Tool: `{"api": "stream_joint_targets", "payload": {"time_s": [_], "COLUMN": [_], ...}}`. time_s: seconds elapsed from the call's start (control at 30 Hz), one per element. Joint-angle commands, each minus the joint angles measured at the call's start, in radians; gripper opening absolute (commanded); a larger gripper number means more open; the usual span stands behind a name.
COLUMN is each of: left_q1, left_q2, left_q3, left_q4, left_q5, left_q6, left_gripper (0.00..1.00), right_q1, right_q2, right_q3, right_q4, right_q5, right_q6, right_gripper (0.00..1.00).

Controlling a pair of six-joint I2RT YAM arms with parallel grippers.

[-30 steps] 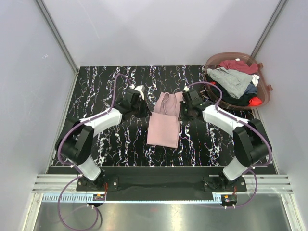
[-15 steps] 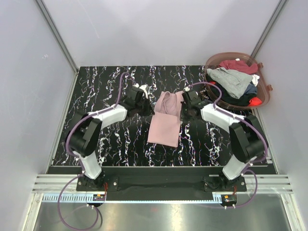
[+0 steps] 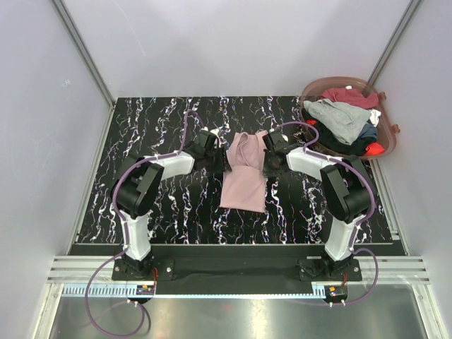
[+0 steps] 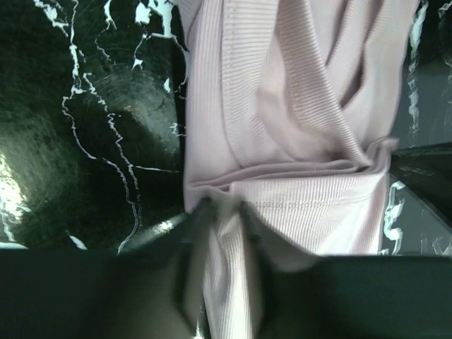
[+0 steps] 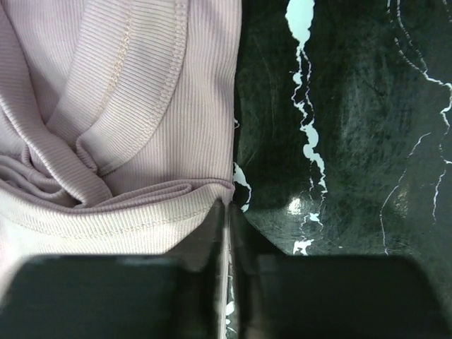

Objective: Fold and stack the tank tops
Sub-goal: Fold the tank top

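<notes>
A dusty pink tank top (image 3: 244, 180) lies folded lengthwise on the black marbled table (image 3: 155, 127), its strap end bunched at the far side. My left gripper (image 3: 217, 152) is at its left edge. In the left wrist view the jaws (image 4: 226, 212) stand slightly apart, with a ridge of the pink cloth (image 4: 296, 92) still between them. My right gripper (image 3: 267, 157) is at the right edge. In the right wrist view it (image 5: 227, 208) is pinched shut on the hem of the pink cloth (image 5: 106, 92). Grey (image 3: 342, 116), maroon (image 3: 349, 95), black (image 3: 349, 146) and red (image 3: 376, 148) tank tops lie in the basket.
The round brownish translucent basket (image 3: 392, 131) stands at the far right corner of the table. Grey walls with metal rails close in the table on the left, right and far sides. Purple cables loop over both arms.
Both grippers have come down at the pink tank top's folded hem, and the cloth has shifted slightly right. The left jaws have parted a little.
</notes>
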Motion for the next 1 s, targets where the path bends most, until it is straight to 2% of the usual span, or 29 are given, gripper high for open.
{"api": "stream_joint_targets", "payload": {"time_s": [0.0,0.1,0.13,0.23,0.27,0.4,0.6,0.8,0.97], "left_q1": [0.006,0.007,0.007,0.006,0.006,0.0,-0.063,-0.132,-0.143], "left_q2": [-0.057,-0.129,-0.149,-0.238,-0.282,-0.4,-0.499,-0.503,-0.474], "left_q3": [-0.036,-0.084,-0.096,-0.161,-0.202,-0.326,-0.475,-0.537,-0.564], "left_q4": [0.036,0.033,0.03,0.025,0.025,0.053,0.094,0.14,0.188], "left_q5": [-0.053,-0.082,-0.089,-0.108,-0.116,-0.082,-0.033,-0.01,0.01], "left_q6": [-0.014,-0.025,-0.027,-0.03,-0.037,-0.069,-0.138,-0.184,-0.211], "left_gripper": [0.38,0.52,0.55,0.62,0.66,0.69,0.69,0.71,0.67], "right_q1": [-0.008,-0.01,-0.01,-0.01,-0.008,-0.01,0.003,0.075,0.099], "right_q2": [-0.018,-0.07,-0.087,-0.163,-0.205,-0.306,-0.407,-0.441,-0.425], "right_q3": [-0.007,-0.018,-0.029,-0.058,-0.079,-0.142,-0.295,-0.38,-0.406], "right_q4": [0.016,0.003,-0.003,-0.011,-0.014,-0.04,-0.034,-0.021,0.02], "right_q5": [0.055,0.069,0.073,0.058,0.041,-0.025,-0.243,-0.292,-0.326], "right_q6": [0.009,0.009,0.009,0.005,0.004,0.015,0.058,0.09,0.114], "right_gripper": [0.18,0.3,0.4,0.55,0.56,0.6,0.57,0.61,0.57]}}
